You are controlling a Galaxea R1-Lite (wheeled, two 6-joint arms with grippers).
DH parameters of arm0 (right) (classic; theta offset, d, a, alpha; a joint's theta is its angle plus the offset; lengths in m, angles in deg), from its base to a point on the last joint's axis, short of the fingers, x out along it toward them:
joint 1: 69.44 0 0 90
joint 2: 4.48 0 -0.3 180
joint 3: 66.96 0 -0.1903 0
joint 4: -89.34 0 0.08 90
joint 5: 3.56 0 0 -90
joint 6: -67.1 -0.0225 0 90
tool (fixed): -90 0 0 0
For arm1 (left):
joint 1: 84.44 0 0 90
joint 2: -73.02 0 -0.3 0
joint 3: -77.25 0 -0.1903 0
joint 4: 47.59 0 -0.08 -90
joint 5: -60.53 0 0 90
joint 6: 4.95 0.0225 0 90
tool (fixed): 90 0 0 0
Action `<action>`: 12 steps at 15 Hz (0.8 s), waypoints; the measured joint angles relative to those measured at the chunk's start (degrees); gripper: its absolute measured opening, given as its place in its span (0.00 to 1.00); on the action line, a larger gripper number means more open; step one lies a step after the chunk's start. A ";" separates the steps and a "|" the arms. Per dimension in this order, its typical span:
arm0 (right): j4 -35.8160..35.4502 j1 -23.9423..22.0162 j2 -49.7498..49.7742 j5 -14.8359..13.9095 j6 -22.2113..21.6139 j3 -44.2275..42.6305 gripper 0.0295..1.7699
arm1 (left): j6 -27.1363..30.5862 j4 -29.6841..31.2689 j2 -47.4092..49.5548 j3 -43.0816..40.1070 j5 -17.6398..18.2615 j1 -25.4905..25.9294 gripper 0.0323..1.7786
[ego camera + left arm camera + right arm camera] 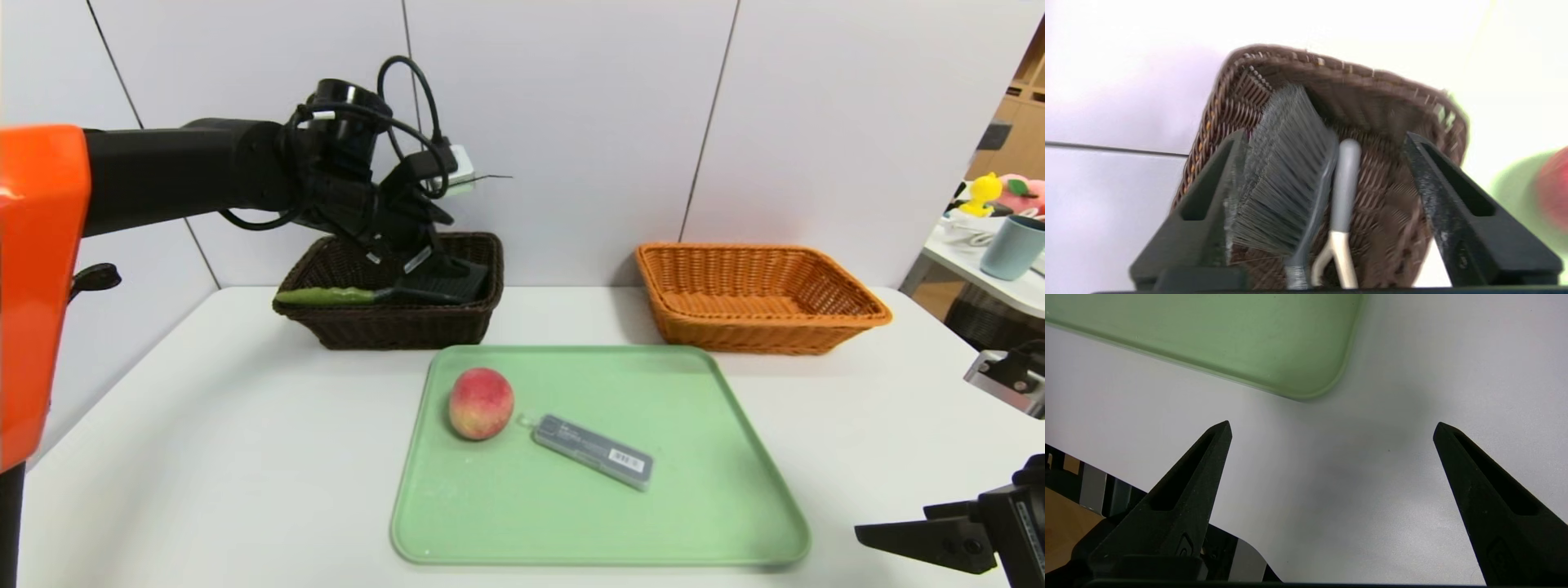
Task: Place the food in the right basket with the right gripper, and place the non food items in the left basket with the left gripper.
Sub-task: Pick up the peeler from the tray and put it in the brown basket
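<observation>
Hovering over the left basket (392,322), left tool (1327,139) released, straddling brush (1280,175) and peeler (1345,183); right tool (1331,428) spread.

baskets (392,314) 2; tray (694,457) 1; peach (481,403) 1; case (593,451) 1; brush (384,294) 1; peeler (1345,196) 1

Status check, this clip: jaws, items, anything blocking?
Left gripper open over dark basket, brush inside. Right gripper open, idle. Peach, case on tray, unblocked.
</observation>
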 joint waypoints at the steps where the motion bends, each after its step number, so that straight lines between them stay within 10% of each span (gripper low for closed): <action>1: 0.02 0.00 0.00 -0.02 -0.02 0.00 0.97 | -3.55 0.09 0.77 0.00 -0.17 -0.99 0.79; 6: 0.02 0.00 0.13 -0.04 0.02 0.34 0.97 | -17.73 -0.28 3.52 -0.05 -0.24 -8.05 0.87; 12: 0.00 0.00 0.23 -0.09 0.00 0.28 0.97 | -20.42 -6.70 3.74 -0.33 0.11 -18.69 0.92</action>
